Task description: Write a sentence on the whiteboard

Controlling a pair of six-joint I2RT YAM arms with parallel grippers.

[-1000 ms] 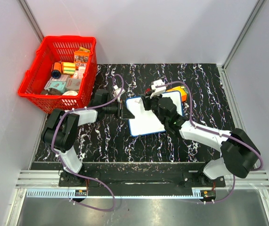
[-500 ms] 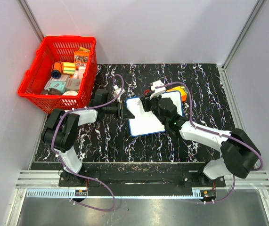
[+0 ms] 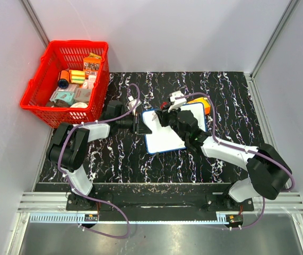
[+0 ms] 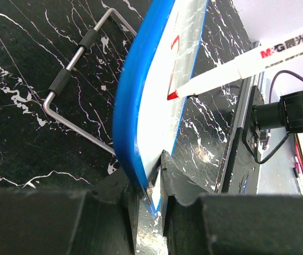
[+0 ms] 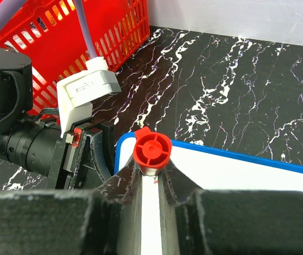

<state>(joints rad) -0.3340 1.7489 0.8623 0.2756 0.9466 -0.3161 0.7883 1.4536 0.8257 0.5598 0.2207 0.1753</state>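
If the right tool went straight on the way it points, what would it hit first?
Most likely the whiteboard: the marker in the right tool points at its surface. Just beyond sits the left tool, clamped on the board's edge. Depth is unclear.

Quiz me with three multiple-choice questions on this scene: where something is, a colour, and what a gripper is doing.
1. Where is the red basket?
A. at the table's far left corner
B. at the near right corner
C. between the arms' bases
2. What colour is the whiteboard's frame?
A. green
B. blue
C. yellow
3. What is the left gripper doing?
A. hanging open over the basket
B. gripping the basket's rim
C. clamping the whiteboard's edge
Answers: 1 A, the overhead view shows it there; 2 B, a blue rim rings the white board; 3 C, its fingers pinch that rim while the right gripper holds the red marker.
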